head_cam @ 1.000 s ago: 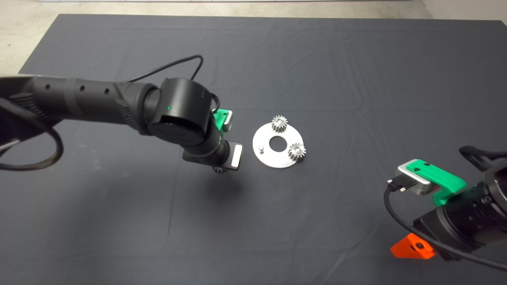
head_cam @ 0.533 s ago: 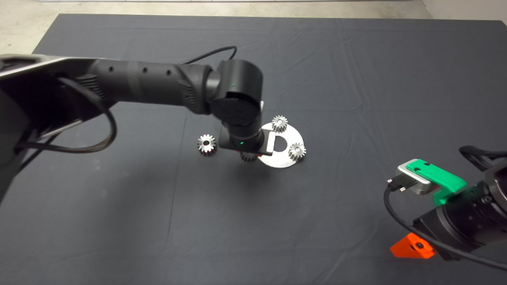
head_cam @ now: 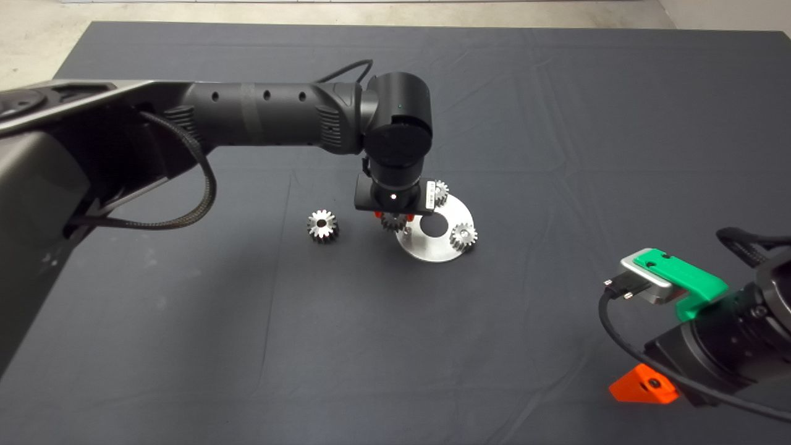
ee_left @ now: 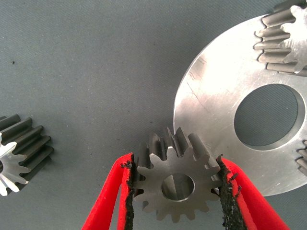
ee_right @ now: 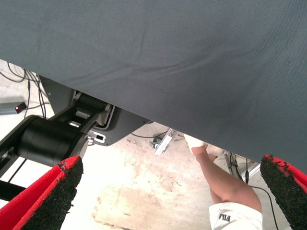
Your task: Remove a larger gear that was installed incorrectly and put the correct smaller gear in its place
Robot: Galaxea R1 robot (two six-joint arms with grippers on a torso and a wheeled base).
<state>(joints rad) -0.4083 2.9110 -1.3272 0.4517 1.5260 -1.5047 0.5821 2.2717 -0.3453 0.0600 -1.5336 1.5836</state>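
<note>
Dark mat (head_cam: 556,123) over a table, with pale concrete floor past its far edge. At work over mid-mat: the left gripper (ee_left: 175,165), red fingers (ee_left: 108,201) closed onto the small gear (ee_left: 158,184), black pads biting the teeth on two opposite sides. Held flat, bore axis pointing straight down at the mat. Directly past the fingertips, the rim of the round plate (ee_left: 211,110); under the held gear, half plate edge and half bare mat, so not yet centred on anything. Beyond the tips, across the plate's big centre hole, two seated gears (head_cam: 463,235), pale and short-toothed like the one held. Out to one side of the jaws, well apart from the plate and alone on the mat, the big gear (head_cam: 322,225), darker and longer in the tooth, so already off the plate by the look of it. Probably the carry-in stage, with the seating not yet done. Hinges on one thing: bringing the bore directly above the free pin, which seems to sit near the plate rim just by the fingertips; cannot tell from the wrist view whether the glint inside the bore is that pin. Parked low at the mat's near right corner, far from the plate: the right gripper (ee_right: 172,189), fingers spread wide on nothing, looking past the mat edge at floor and a person's leg (ee_right: 225,179). Nearer arm for the job: plainly the left.
</note>
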